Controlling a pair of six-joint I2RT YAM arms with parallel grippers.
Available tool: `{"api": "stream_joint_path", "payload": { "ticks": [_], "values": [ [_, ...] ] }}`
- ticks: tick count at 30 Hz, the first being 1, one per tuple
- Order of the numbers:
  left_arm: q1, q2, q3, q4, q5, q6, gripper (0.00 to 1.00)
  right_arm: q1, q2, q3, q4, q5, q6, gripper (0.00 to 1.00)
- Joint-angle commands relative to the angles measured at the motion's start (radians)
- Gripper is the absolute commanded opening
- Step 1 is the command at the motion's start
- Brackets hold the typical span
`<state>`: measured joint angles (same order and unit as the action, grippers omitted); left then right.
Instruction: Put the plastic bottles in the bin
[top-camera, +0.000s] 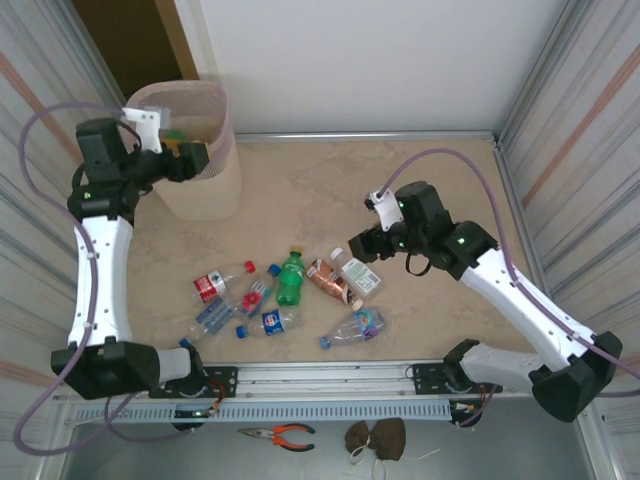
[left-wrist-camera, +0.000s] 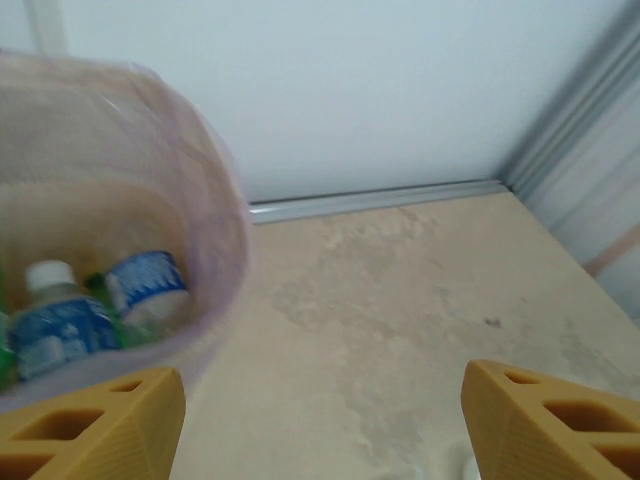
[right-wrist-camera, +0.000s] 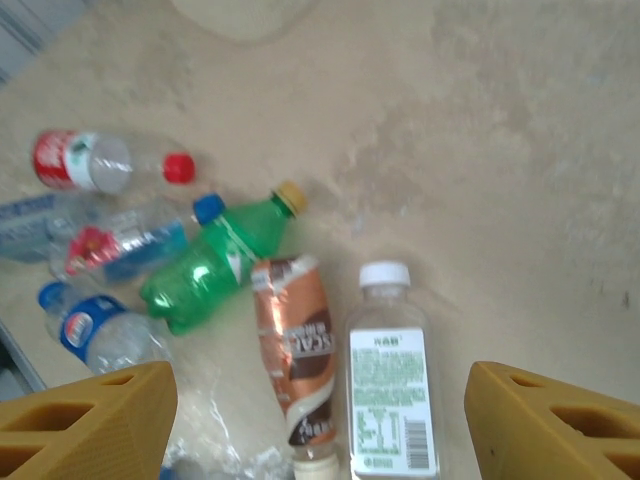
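The pale pink bin (top-camera: 200, 140) stands at the back left; bottles (left-wrist-camera: 65, 320) lie inside it. My left gripper (top-camera: 190, 158) hovers open and empty at the bin's rim, its fingers (left-wrist-camera: 100, 420) wide apart. Several plastic bottles lie on the table: a green one (top-camera: 291, 280) (right-wrist-camera: 215, 265), a copper-labelled one (top-camera: 330, 282) (right-wrist-camera: 298, 355), a clear white-capped one (top-camera: 358, 273) (right-wrist-camera: 390, 385), a red-labelled one (top-camera: 215, 283) (right-wrist-camera: 95, 162) and blue-labelled ones (top-camera: 268, 322). My right gripper (top-camera: 368, 243) hangs open above the white-capped bottle, with nothing between its fingers (right-wrist-camera: 545, 425).
Metal frame walls enclose the table on the left and right. A rail (top-camera: 330, 378) runs along the near edge. Pliers (top-camera: 280, 433) and a brown cloth (top-camera: 375, 437) lie beyond it. Bare tabletop (top-camera: 400, 180) stretches between bin and right arm.
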<state>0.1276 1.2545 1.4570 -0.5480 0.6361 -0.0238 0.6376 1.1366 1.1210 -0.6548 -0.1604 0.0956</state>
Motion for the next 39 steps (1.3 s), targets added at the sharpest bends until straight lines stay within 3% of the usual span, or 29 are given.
{"api": "stream_joint_path", "payload": {
  "ticks": [1,15,39],
  "values": [
    [-0.036,-0.084,-0.085,0.052,0.053,-0.036,0.73,0.005,0.041,-0.048,-0.042,0.026,-0.013,0.74],
    [-0.165,-0.249,-0.334,0.085,0.024,-0.103,0.73,0.007,0.256,-0.179,0.036,0.045,-0.07,0.76],
    [-0.177,-0.252,-0.348,0.094,0.027,-0.121,0.73,-0.001,0.631,0.003,0.098,0.109,-0.087,0.81]
  ]
}}
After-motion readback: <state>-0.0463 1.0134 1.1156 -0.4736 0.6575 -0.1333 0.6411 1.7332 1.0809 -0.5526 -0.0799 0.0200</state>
